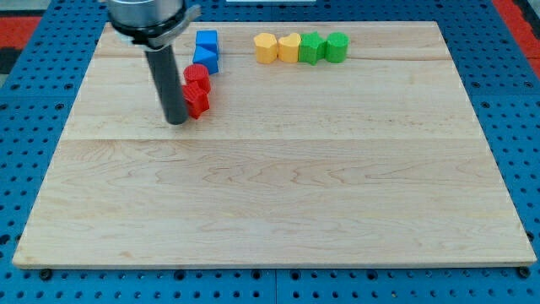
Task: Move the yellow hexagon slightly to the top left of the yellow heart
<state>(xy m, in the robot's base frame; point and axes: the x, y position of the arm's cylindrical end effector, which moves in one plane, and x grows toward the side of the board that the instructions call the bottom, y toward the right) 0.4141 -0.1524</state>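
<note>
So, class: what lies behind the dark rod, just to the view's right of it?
Two red blocks sit stacked up the view beside my tip, touching or nearly so. The rod covers the lower one's left edge, so its shape cannot be made out fully.

This looks like a robotics lab or test bench. A pale wooden board (278,186) lies on a blue perforated mounting plate (25,152) (rows of regular holes, the sort used for bolting fixtures), which shows all round the board, with a red patch (21,29) at about ten o'clock.
</note>
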